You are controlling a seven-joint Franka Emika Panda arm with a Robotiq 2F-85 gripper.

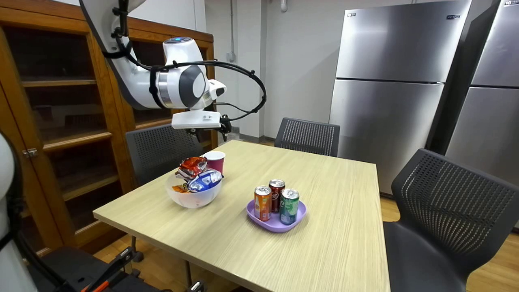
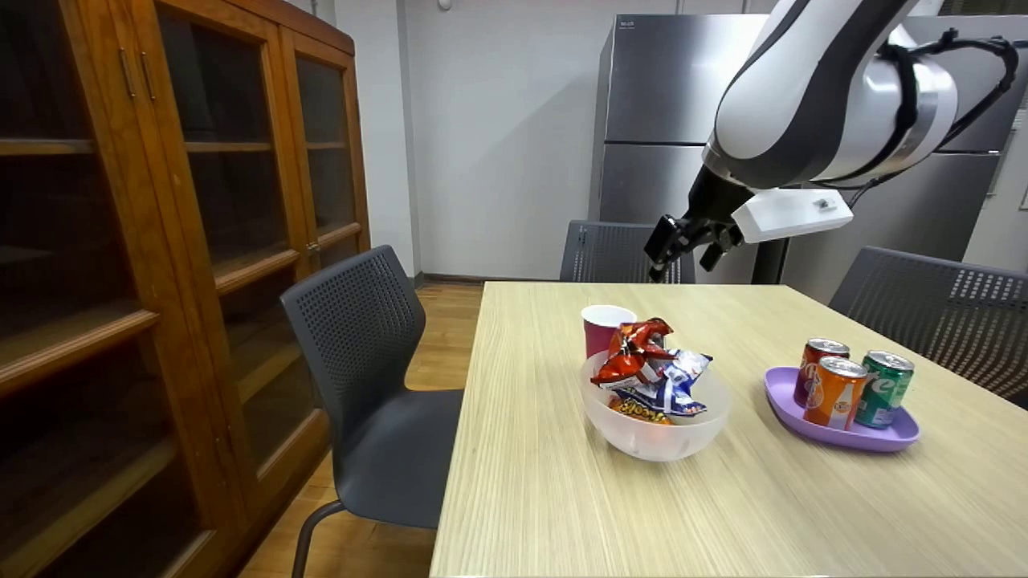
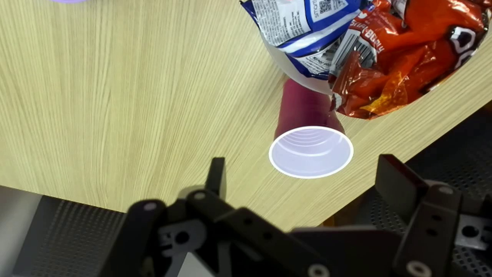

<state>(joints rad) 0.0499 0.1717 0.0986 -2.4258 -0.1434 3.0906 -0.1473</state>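
Hangs with the hand (image 3: 303, 173) spread wide and empty at the bottom of the wrist view. Has the maroon disposable cup (image 3: 309, 121) right of centre in that frame, lined up with the gap between the fingertips but lower and apart; sees it upright on the surface (image 3: 153, 96), long axis vertical, just beside the frosted snack bowl (image 2: 654, 443).
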